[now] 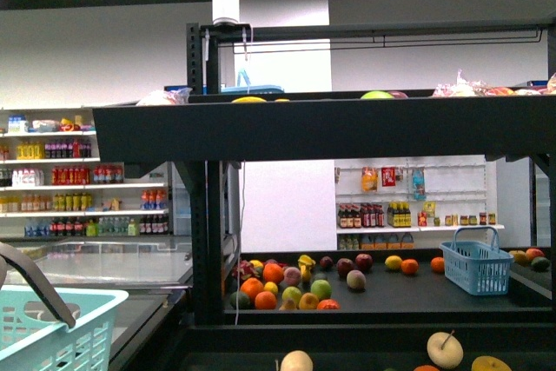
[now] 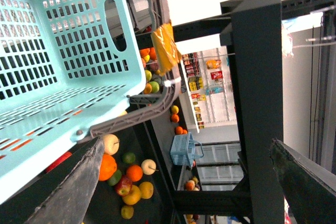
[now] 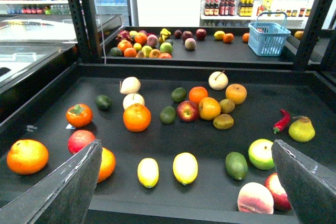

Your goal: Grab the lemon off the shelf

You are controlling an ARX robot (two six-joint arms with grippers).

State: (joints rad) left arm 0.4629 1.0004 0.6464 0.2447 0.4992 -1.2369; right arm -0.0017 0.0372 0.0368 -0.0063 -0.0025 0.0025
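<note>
In the right wrist view two bright yellow oval lemons lie side by side near the front lip of the black shelf tier (image 3: 157, 216): one lemon (image 3: 185, 168) and a slimmer one (image 3: 148, 172). My right gripper (image 3: 186, 182) is open and empty, with its fingers (image 3: 68, 187) wide to either side of both lemons and above them. My left gripper (image 2: 189, 187) is open beside a black shelf post (image 2: 257, 103), close to a teal basket (image 2: 52, 51). In the front view the shelf (image 1: 287, 128) fills the frame and neither gripper shows.
Several oranges (image 3: 137, 117), apples, limes (image 3: 236, 165), a pear (image 3: 302, 129) and a red chilli (image 3: 281, 120) crowd the same tier. A small blue basket (image 3: 268, 36) stands on the tier behind. The teal basket (image 1: 43, 327) sits low at the left. White bottle shelves (image 1: 52, 180) line the wall.
</note>
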